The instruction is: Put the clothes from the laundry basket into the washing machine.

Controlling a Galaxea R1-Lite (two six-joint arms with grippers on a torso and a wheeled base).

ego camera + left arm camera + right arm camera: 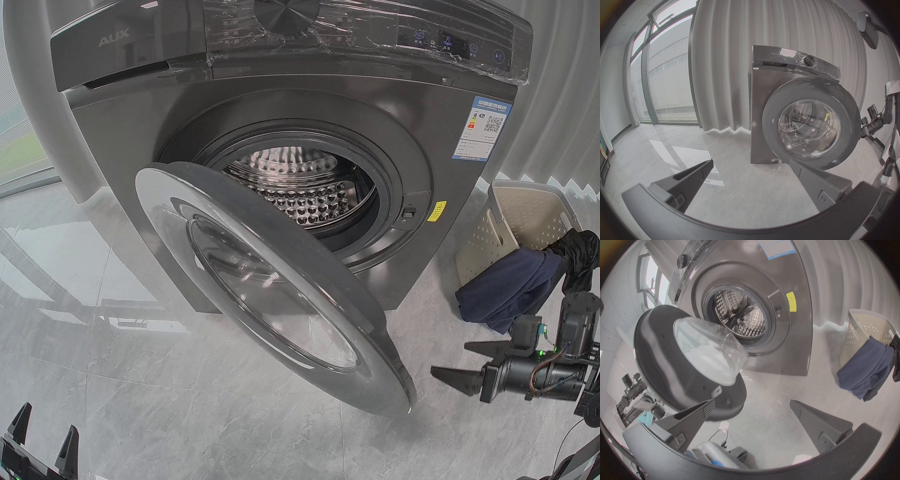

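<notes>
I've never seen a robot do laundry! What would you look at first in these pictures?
The big grey washing machine straight ahead grabs the eye, its round door swung wide open toward the robot's left so the shiny drum shows. Next comes the laundry basket on the floor to the machine's right, with a dark blue garment spilling over its rim beside a black garment. The right gripper hangs open, nearer the robot than that basket.

On the washing machine (119, 131) I see lettering (114, 37) on its drawer front, a blue-headed label (482, 128) right of its opening, and a yellow sticker (437, 211) lower down; their small print is probably unreadable.
</notes>
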